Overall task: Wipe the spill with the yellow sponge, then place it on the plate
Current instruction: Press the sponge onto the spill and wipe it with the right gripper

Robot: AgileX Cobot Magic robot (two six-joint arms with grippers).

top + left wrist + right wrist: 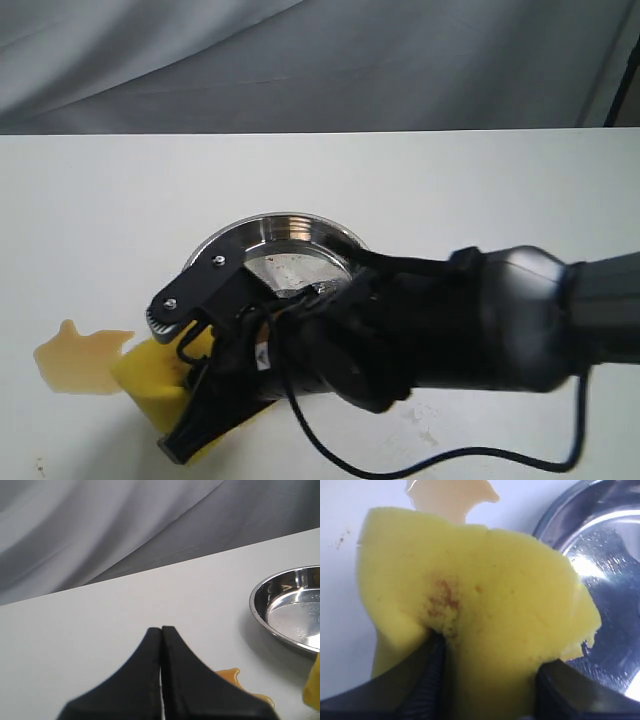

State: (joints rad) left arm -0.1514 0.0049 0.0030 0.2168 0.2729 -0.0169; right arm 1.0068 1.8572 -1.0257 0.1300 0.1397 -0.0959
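Setting: a white tabletop (pixel 420 180) was seen in the exterior view, with a grey cloth backdrop (pixel 300 60) hung behind it.
Right arm: the right pincer (pixel 170 385) was reached across to the lower left of the exterior frame and was clamped on the yellow sponge (pixel 148 378), one finger at each side, the foam visibly squeezed in the right wrist view.
Left arm: the left pincer (pixel 161 635) was shown with its fingers pressed together and nothing held, lifted clear of the work.
Sponge position: the foam was held above the tabletop, its leading corner just overlapping the right edge of the spill (pixel 78 360) in the exterior view. A small brownish stain (pixel 442 600) was seen on its upper face.
Spill: an amber puddle was spread at the lower left of the exterior frame, most of it apparently not yet covered.
Plate: the plate (pixel 290 218) was set empty at the centre of the frame, just beside the sponge and behind the right arm.
Step in hand: the wipe was judged to be at its start.
Doing it well: the sponge should be kept flat and pressed down, then drawn across the whole puddle to the far lobes, slowly enough for the liquid to be soaked up instead of pushed aside.
Risk: a tilted sponge could leave a smeared trail.
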